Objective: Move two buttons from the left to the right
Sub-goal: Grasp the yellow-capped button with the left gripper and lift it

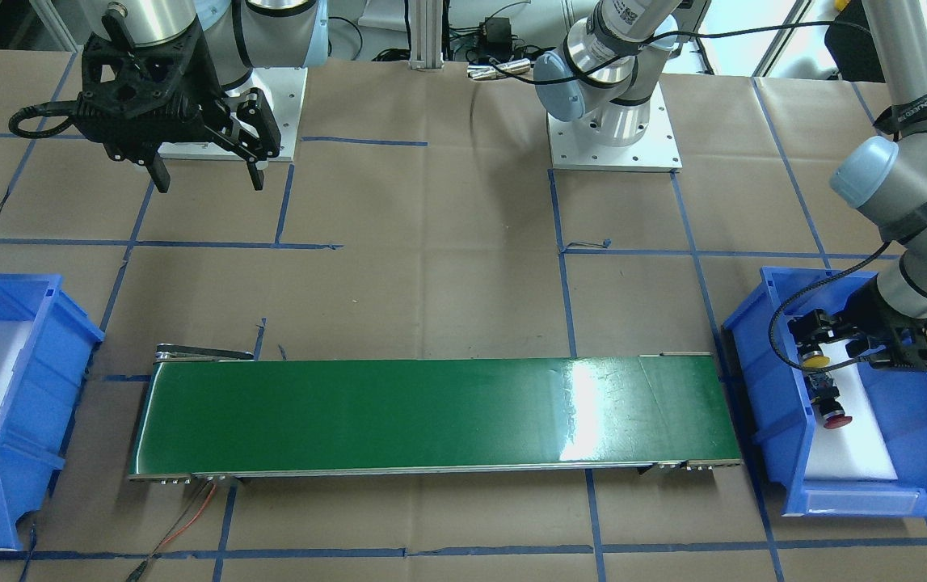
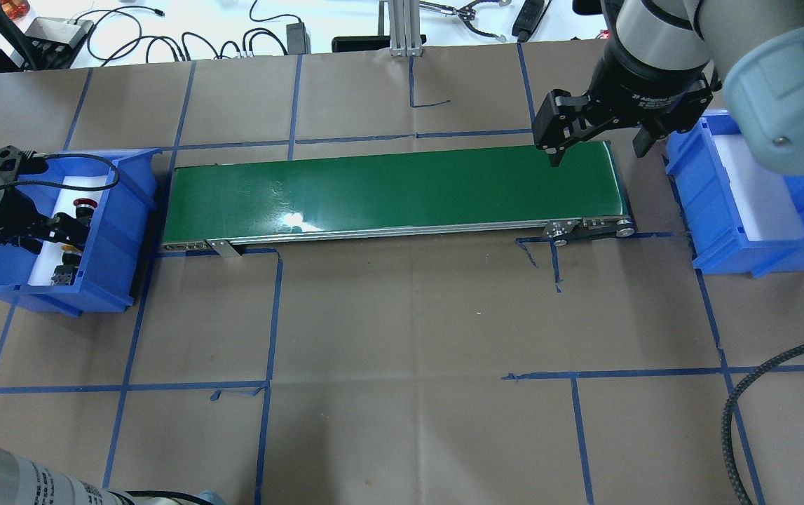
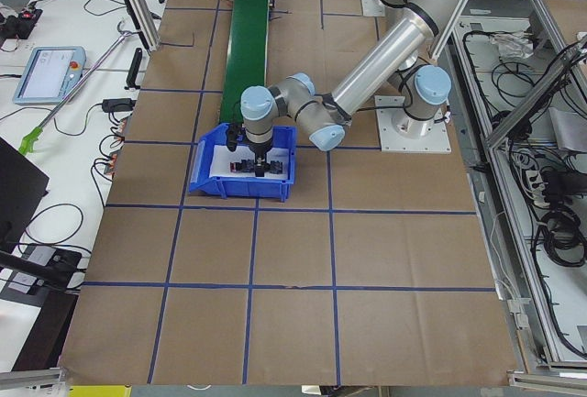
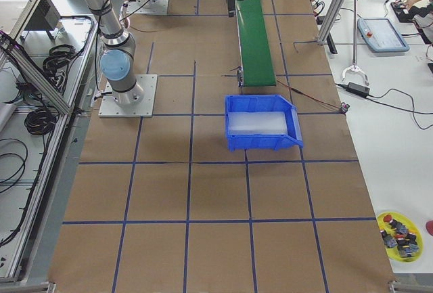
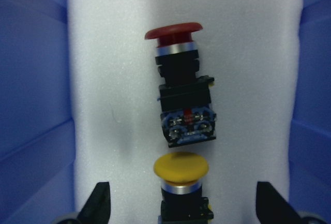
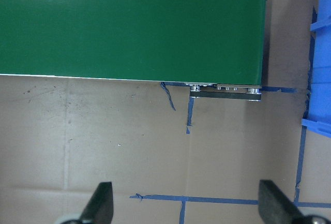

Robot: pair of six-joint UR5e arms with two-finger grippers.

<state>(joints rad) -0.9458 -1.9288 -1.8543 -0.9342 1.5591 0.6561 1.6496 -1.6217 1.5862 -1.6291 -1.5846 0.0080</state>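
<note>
Yellow button (image 5: 181, 168) between spread left jaws

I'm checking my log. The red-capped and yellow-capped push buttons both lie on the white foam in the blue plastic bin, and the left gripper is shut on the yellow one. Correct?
Not quite. The left gripper is open, its fingers standing wide apart either side of the yellow-capped push button, not touching it; the left wrist view shows this. The rest holds.

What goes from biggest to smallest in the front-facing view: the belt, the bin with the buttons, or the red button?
1. Belt
2. Bin
3. Red button, by far the smallest
</note>
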